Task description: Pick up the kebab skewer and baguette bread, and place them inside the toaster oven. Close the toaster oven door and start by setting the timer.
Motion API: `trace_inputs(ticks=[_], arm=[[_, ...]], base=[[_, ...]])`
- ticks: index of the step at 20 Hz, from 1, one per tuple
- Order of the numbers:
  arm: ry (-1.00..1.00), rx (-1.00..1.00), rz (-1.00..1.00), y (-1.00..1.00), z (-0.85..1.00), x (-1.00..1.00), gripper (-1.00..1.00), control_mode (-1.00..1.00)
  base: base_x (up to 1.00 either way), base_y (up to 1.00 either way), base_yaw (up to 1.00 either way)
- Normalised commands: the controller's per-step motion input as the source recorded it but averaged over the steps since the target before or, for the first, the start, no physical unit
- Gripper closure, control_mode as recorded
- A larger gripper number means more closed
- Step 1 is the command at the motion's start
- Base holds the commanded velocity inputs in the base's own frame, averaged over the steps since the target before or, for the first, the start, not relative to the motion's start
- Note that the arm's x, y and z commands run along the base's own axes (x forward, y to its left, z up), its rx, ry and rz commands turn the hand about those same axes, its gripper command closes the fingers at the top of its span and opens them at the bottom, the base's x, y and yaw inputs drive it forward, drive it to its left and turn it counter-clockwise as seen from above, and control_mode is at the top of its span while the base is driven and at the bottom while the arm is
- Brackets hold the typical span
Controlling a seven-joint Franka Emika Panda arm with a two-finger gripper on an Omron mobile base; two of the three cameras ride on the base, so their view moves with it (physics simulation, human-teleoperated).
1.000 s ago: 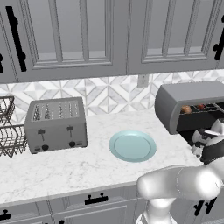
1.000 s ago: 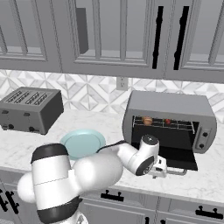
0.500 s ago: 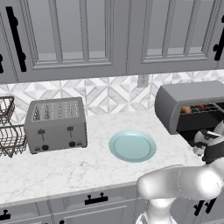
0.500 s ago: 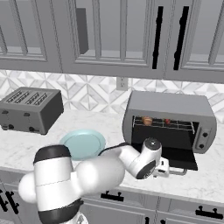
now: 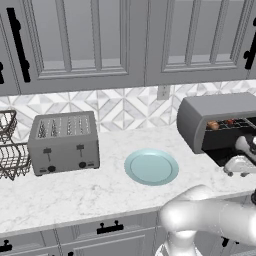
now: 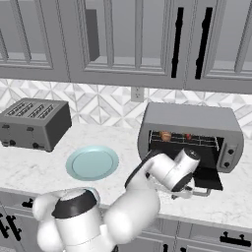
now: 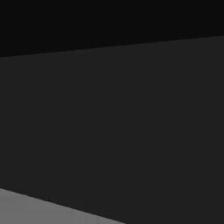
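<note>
Jaws: hidden, state cannot be told.
Dark grey toaster oven (image 6: 192,120): black glass door (image 6: 206,178) down, beside jaws.
Rack: golden-brown baguette bread (image 6: 166,135), red-chunk kebab skewer (image 6: 188,136).

White marble table (image 5: 75,192) runs along the tiled wall. Directly on it, left to right in the left base view: wire rack (image 5: 10,150) at the far left edge, light grey slot toaster (image 5: 64,141) just beside it, teal plate (image 5: 151,167) near centre with nothing on it, dark grey toaster oven (image 5: 216,121) at the right. Toaster and plate well apart; plate near the oven but not touching. Oven door (image 6: 207,178) hangs open, down over the table front. Same layout in the right base view.
</note>
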Motion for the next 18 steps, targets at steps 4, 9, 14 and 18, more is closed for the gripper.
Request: trace_inputs(ticks=[4, 9, 14, 18], arm=[[-0.36, -0.07, -0.01, 0.53, 0.13, 0.98, -1.00, -1.00], [-0.60, -0.15, -0.01, 0.83, 0.00, 0.91, -1.00, -1.00], [-0.64, -0.17, -0.02, 0.96, 0.00, 0.97, -1.00, -1.00], [-0.66, -0.15, -0.04, 0.96, 0.00, 0.97, -1.00, -1.00]], base=[[0.00, 0.00, 0.00], [0.00, 0.00, 0.00], [0.00, 0.00, 0.00], [0.00, 0.00, 0.00]])
